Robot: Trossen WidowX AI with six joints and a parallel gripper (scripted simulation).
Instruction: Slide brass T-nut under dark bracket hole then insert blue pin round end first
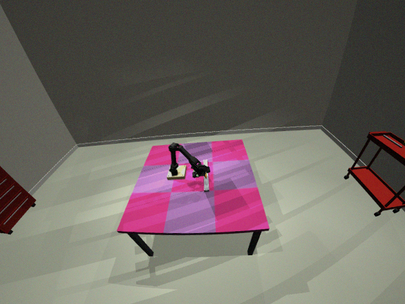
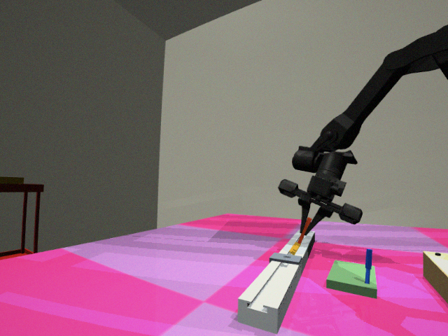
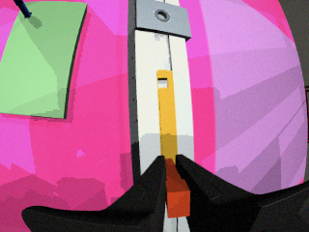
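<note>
My gripper (image 2: 304, 233) (image 3: 169, 161) is shut on the orange handle (image 2: 306, 225) (image 3: 178, 200) of the T-nut. The handle leans away from upright. The brass part (image 2: 295, 248) (image 3: 167, 116) points along the aluminum rail (image 1: 205, 185) (image 2: 267, 285) (image 3: 147, 97) toward the dark bracket (image 2: 278, 256) (image 3: 179, 25), short of it, and looks tilted. Whether its far end is inside the slot cannot be told. The bracket spans the rail, its hole open. The blue pin (image 2: 368, 263) (image 3: 22, 7) stands upright in the green tray (image 2: 344, 271) (image 3: 43, 63).
The tray lies beside the rail, on the arm-base side. The arm's pale base plate (image 1: 179, 175) (image 2: 434, 269) is beyond it. The checkered table (image 1: 193, 212) carries all of these. A red cart (image 1: 376, 186) stands apart from the table.
</note>
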